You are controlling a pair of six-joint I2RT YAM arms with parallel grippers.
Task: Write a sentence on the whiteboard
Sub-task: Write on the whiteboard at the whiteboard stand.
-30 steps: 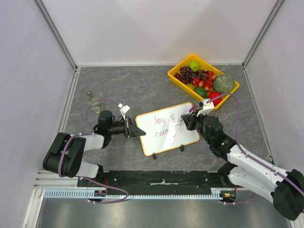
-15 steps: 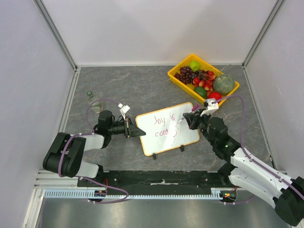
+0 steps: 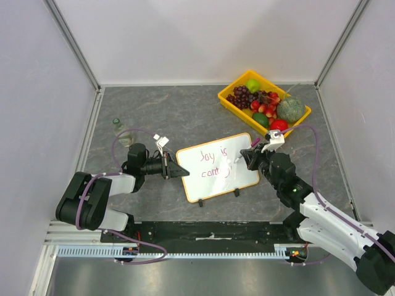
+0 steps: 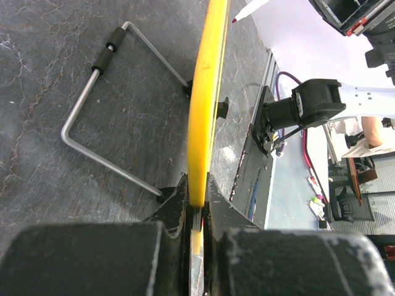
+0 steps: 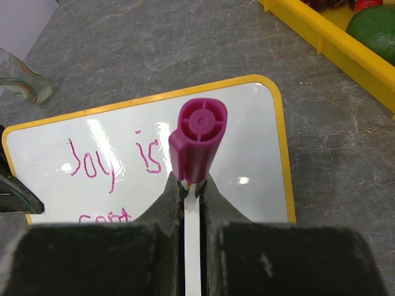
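High rear overhead, two close wrist views, common whiteboard.

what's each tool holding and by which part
Left tool: small yellow-framed whiteboard, by its left edge. Right tool: white marker, by the barrel below its magenta end.

Glossy white whiteboard, matt grey stone-look table, bare metal stand

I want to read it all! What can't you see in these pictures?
The second line of words: right wrist view, its lower part hidden behind the right fingers and marker; top view, too small.
The board face: left wrist view, seen edge-on, no writing shows.
The tray: right wrist view, cut by the top edge.
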